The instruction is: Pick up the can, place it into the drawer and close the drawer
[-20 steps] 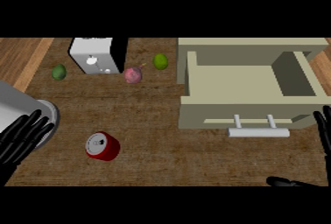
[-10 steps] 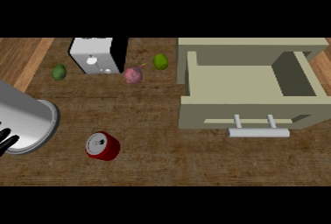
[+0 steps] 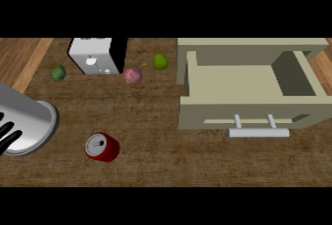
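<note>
The red can (image 3: 102, 146) stands upright on the wooden counter, its silver top facing up. The open beige drawer (image 3: 246, 113) sits at the right with its inside bare and its handle (image 3: 258, 131) toward me. My left hand (image 3: 6, 132) shows only at the left edge, in front of a wide grey container (image 3: 27, 124), fingers straight and holding nothing. It is left of the can and not touching it. My right hand is out of sight.
At the back stand a white and black box (image 3: 97, 55), a dark green fruit (image 3: 59, 72), a pink fruit (image 3: 133, 75) and a light green fruit (image 3: 160, 62). Lighter wood borders the counter at the far left (image 3: 19, 57).
My right hand has dropped out of view from the right edge. My left hand has slid left to the view's edge, leaving only some fingers showing. The can and drawer have not moved.
</note>
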You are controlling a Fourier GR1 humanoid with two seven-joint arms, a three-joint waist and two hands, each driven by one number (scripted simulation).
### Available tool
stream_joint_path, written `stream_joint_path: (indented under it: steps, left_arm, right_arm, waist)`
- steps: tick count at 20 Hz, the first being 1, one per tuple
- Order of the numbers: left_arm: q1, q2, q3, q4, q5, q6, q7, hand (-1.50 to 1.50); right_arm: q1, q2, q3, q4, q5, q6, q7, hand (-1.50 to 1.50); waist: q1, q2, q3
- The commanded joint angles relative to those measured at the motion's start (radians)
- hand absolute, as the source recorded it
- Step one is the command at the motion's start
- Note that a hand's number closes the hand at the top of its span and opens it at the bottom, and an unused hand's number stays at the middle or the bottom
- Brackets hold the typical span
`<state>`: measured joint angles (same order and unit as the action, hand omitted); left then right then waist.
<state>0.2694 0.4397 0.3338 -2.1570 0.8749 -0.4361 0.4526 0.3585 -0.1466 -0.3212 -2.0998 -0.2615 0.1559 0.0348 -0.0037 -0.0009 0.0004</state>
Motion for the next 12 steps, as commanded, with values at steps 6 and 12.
stream_joint_path:
  steps: [6,12]
  left_arm:
    - [-0.027,-0.073,-0.044,0.007,0.007,0.037,0.099,-1.50]
    - [-0.122,-0.156,-0.134,0.140,-0.168,0.042,0.052,-1.50]
  right_arm:
    - [0.056,0.029,-0.054,-0.056,-0.040,0.078,0.010,-1.50]
    - [0.067,0.013,-0.140,-0.035,-0.095,0.136,0.012,-1.50]
  waist:
    - [0.003,0.000,-0.001]
    - [-0.002,0.000,-0.001]
